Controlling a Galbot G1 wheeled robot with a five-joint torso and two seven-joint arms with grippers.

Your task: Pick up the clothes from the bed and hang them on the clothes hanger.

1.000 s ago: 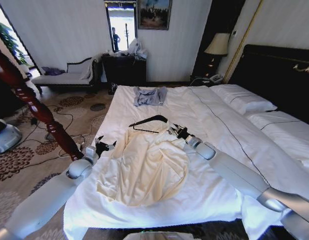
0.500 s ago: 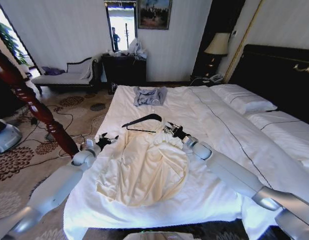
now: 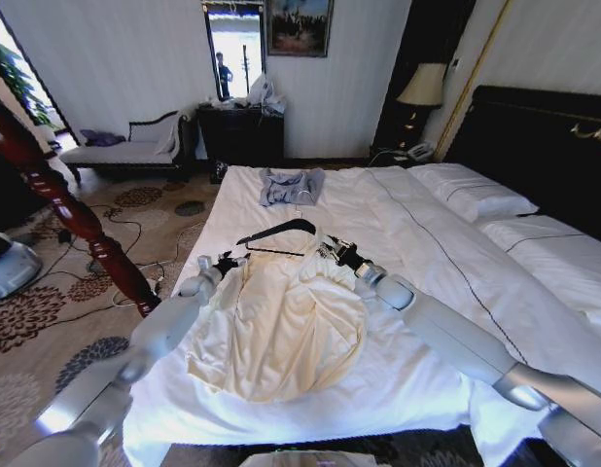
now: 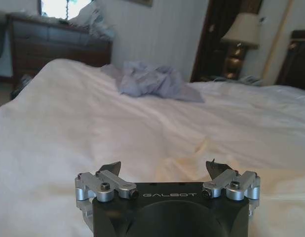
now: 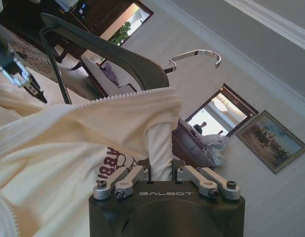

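The left gripper (image 4: 163,170), fingers spread, hovers above the bed (image 4: 68,113), facing a crumpled grey-blue garment (image 4: 152,81).

Cream clothes (image 3: 286,326), black clothes hanger (image 3: 271,235), white bed (image 3: 417,243), floral-patterned carpet (image 3: 48,306).

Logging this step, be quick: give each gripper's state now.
Left gripper: open, holding nothing, at the shirt's edge.
Right gripper: shut on the shirt's collar.
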